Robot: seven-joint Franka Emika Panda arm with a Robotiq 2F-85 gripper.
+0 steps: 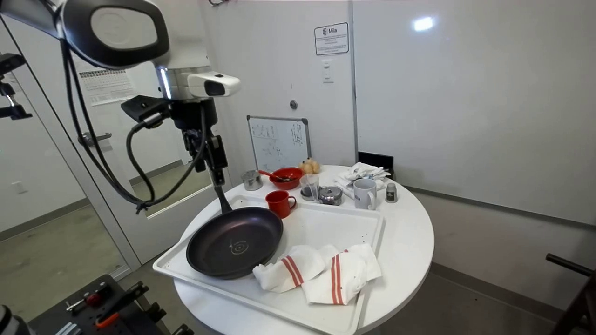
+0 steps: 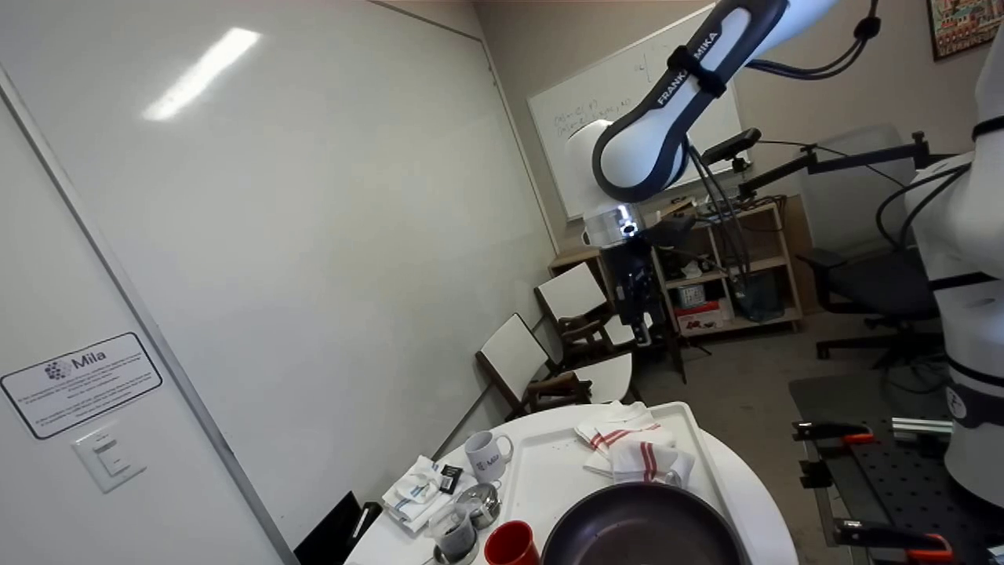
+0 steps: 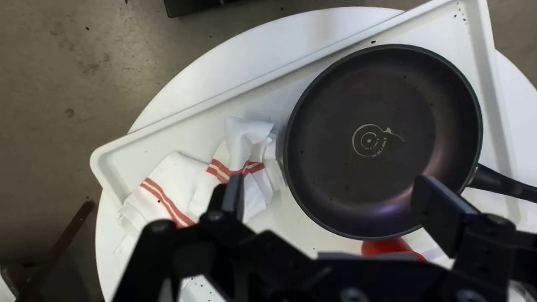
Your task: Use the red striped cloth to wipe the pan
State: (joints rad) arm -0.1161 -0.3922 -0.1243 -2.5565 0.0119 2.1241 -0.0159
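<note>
Red striped cloth (image 3: 247,153), the bunched one, lies on the white tray (image 3: 251,98) well below my pincer (image 3: 328,181), just off the tip of my L finger in the wrist view, that finger hiding a bit of it. L of that, so farther L of me, there's the flatter folded cloth (image 3: 176,184), also w/ red stripes, the two touching. Next, R of both & btwn my fingers (image 3: 233,199) as I look down: the pan (image 3: 377,121), black & round, on the same tray; its L rim is by the bunched cloth, touching or just beside, can't tell which. My fingers stand wide apart, R one covering part of the pan's rim. Also btwn them, closer in to my base, a red mug (image 3: 381,247), partly hidden. R of my R fingertip runs the pan's handle (image 3: 503,184), pointing off R. In an exterior view, L to R, more stuff on the white table (image 1: 409,232), all R of my fingers: metal cup (image 1: 252,181), red bowl (image 1: 286,182), some yellowish round things (image 1: 309,166), clear cup (image 1: 309,184), lidded metal dish (image 1: 330,196), white cloths (image 1: 361,172) in a loose pile, grey mug (image 1: 363,193) & a small shaker (image 1: 391,193), farthest R of me
</note>
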